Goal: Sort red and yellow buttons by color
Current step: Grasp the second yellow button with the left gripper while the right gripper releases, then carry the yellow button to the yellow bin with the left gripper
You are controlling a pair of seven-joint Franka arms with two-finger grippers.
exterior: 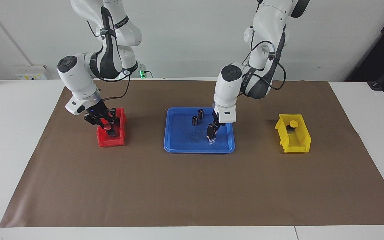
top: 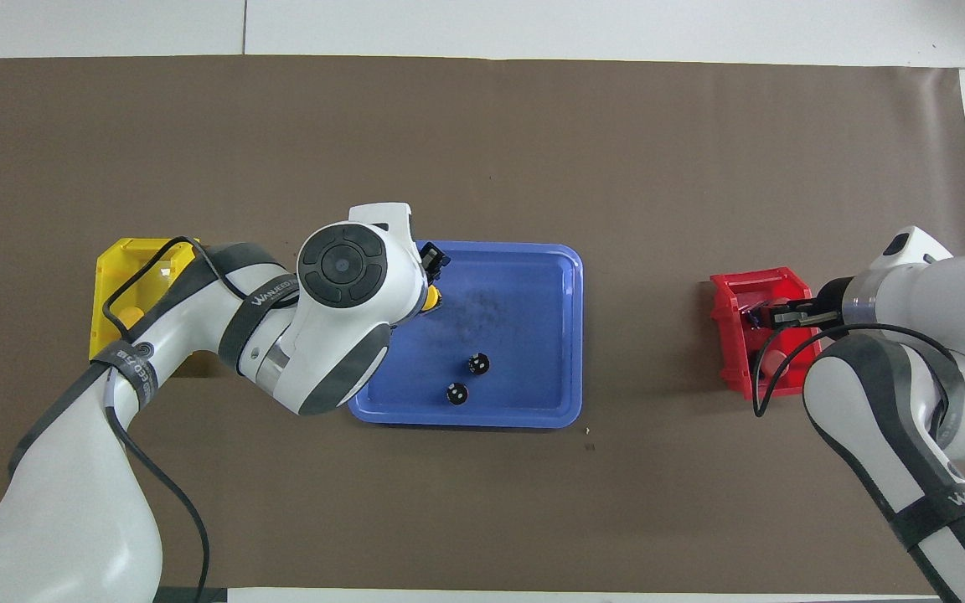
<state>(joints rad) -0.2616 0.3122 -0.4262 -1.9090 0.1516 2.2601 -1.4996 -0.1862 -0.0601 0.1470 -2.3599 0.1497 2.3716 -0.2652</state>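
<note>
In the blue tray [exterior: 178, 149] stands a yellow button [top: 431, 298]. My left gripper [exterior: 211, 132] has come down right at it and covers its cap in the facing view. A second yellow button [exterior: 292, 124] sits in the yellow bin [exterior: 295, 146]. My right gripper [exterior: 108, 128] is shut on a red button [exterior: 105, 125], at the rim of the red bin [exterior: 110, 142]. Another red button [top: 771, 362] lies in the same bin, nearer the robots, mostly hidden by the arm.
Two dark capless cylinders [exterior: 200, 113] [exterior: 195, 120] stand in the tray, nearer the robots than the yellow button. Brown paper [exterior: 192, 193] covers the table. The bins stand at opposite ends, the tray between them.
</note>
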